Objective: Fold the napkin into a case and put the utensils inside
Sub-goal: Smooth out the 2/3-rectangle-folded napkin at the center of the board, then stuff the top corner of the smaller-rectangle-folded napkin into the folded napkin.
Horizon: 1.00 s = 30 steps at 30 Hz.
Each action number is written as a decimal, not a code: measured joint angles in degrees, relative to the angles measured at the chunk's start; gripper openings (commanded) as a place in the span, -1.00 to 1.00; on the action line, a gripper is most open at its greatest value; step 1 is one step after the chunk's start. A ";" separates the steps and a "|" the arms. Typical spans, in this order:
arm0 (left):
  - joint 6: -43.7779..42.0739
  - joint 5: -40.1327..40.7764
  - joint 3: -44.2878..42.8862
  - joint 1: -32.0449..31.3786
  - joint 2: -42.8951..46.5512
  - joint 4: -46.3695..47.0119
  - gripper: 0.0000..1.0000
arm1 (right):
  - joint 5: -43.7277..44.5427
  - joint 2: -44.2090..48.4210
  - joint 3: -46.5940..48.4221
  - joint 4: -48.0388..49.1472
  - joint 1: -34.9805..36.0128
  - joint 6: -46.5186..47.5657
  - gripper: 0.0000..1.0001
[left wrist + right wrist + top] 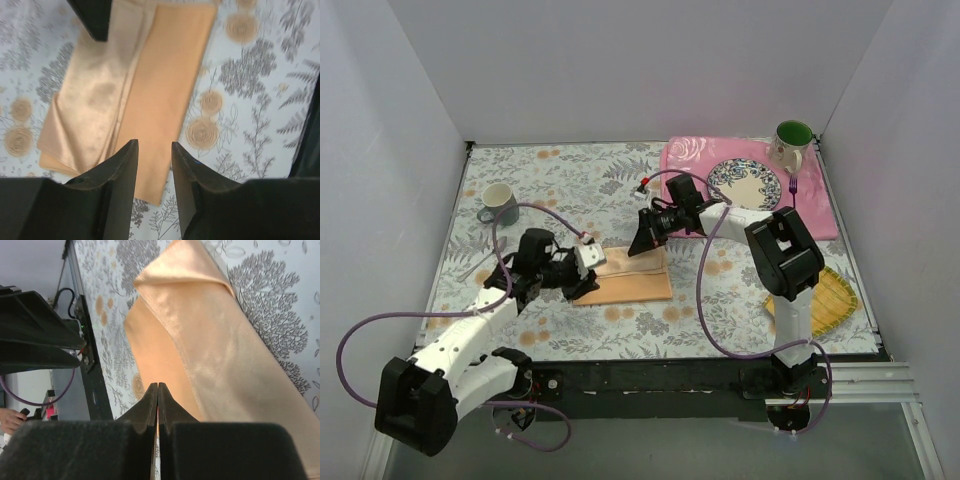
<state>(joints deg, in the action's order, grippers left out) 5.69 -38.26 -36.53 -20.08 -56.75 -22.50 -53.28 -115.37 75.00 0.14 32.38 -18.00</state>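
The peach-orange napkin (638, 284) (160, 85) (225, 355) lies folded into a long strip on the floral tablecloth, one glossy layer overlapping a flat one. My left gripper (588, 288) (154, 150) hovers over its left end, open, with a narrow gap between its fingers and only flat cloth showing through the gap. My right gripper (641, 248) (158, 386) is at the napkin's far edge, shut; I see no fold of cloth pinched between its tips. A purple fork (793, 186) lies on the pink placemat, to the right of the plate.
A patterned plate (745, 183) and a green-lined mug (792, 143) stand on the pink floral placemat (690, 160) at the back right. A grey mug (500, 203) is at the left. A yellow ribbed mat (828, 300) lies by the right arm's base.
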 measured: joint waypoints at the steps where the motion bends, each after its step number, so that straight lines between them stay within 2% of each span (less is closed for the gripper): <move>1: -1.97 1.55 1.70 -1.27 0.04 0.02 -0.41 | 0.37 -0.57 0.02 -1.14 0.28 0.85 -0.97; 8: -12.39 11.85 10.47 -10.95 -1.11 3.15 -0.46 | 1.79 -4.28 0.92 -6.47 2.19 5.62 -0.97; 19: -17.07 21.81 15.78 -18.29 -5.49 13.92 -0.51 | 3.26 -6.38 1.07 -8.70 2.25 9.73 -0.97; 22: -17.84 23.76 16.28 -19.15 -6.91 17.59 -0.58 | 3.91 -7.02 1.07 -9.77 2.25 11.21 -0.97; 25: -18.23 25.38 16.35 -19.52 -8.20 19.76 -0.75 | 3.78 -7.13 1.07 -10.32 2.25 12.39 -0.97; 26: -18.43 25.70 16.39 -19.58 -8.57 20.31 -0.81 | 3.67 -7.13 1.07 -10.34 2.25 12.68 -0.97; 27: -18.58 26.03 16.46 -19.67 -8.72 20.63 -0.96 | 3.65 -7.13 1.07 -10.38 2.25 12.94 -0.97; 30: -19.26 26.18 16.72 -19.80 -8.33 20.35 -1.00 | 3.48 -7.13 1.07 -10.51 2.25 13.77 -0.97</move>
<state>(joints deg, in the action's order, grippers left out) -13.56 -12.08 -19.81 -39.88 -65.08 -2.15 -49.80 -122.50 76.07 -10.37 34.63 -4.23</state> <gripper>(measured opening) 0.025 0.024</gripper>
